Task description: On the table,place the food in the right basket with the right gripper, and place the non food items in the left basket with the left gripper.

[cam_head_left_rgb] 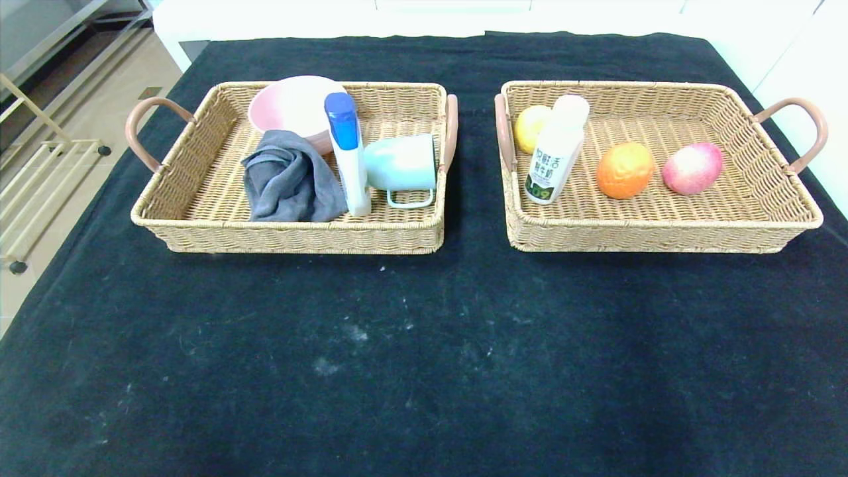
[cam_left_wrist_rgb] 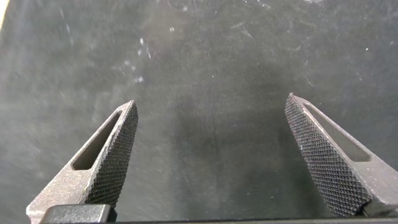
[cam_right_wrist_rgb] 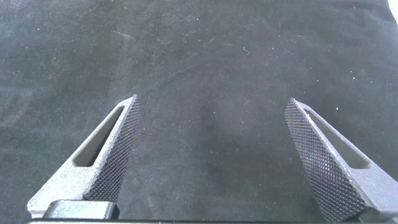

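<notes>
Sorting is judged complete on the black-clothed bench [cam_head_left_rgb: 424, 371]. In the right basket [cam_head_left_rgb: 782, 228] lie a yellow fruit [cam_head_left_rgb: 528, 126], a leaning white bottle [cam_head_left_rgb: 555, 156], an orange [cam_head_left_rgb: 625, 170] and a peach [cam_head_left_rgb: 692, 167]: light, rounded, best gripped across the middle. The left basket [cam_head_left_rgb: 199, 225] holds a pink bowl [cam_head_left_rgb: 291, 103], a soft grey cloth [cam_head_left_rgb: 288, 182], a blue-capped bottle [cam_head_left_rgb: 348, 152] and a mint mug [cam_head_left_rgb: 401, 164]. Only the wrist views show the left tool [cam_left_wrist_rgb: 211, 112] and right tool [cam_right_wrist_rgb: 211, 109], fingers wide apart over bare cloth, nothing held.

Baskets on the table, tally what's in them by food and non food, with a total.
Food, in the right basket: 4 (pear, milk bottle, orange, peach)
Non food, in the left basket: 4 (bowl, cloth, blue-capped bottle, cup)
Total: 8
</notes>
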Robot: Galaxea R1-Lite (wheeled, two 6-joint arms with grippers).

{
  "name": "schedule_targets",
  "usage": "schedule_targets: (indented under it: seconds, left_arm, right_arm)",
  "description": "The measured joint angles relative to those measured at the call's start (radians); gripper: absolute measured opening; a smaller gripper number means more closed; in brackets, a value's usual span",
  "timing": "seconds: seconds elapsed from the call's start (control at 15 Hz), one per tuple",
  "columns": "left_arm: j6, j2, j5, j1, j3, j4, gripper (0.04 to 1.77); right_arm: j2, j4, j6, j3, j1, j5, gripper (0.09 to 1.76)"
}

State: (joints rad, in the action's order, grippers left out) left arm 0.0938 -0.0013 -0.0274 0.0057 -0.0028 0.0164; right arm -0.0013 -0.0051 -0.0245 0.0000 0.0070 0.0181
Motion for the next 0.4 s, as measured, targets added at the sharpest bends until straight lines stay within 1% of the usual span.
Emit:
schedule_targets:
  seconds: [0.13, 0.27, 0.4]
  left_arm:
    - [-0.043, 0.0, 0.007, 0.0, 0.002, 0.0, 1.72]
    - [-0.077, 0.0, 0.027, 0.0, 0.003, -0.001, 1.72]
    - [-0.097, 0.0, 0.03, 0.0, 0.002, -0.002, 1.72]
  right_arm:
    - [0.0, 0.0, 0.001, 0.0, -0.001, 0.0, 1.7]
    - [0.0, 0.001, 0.001, 0.0, -0.001, 0.0, 1.7]
    - [0.0, 0.001, 0.0, 0.0, -0.001, 0.0, 1.7]
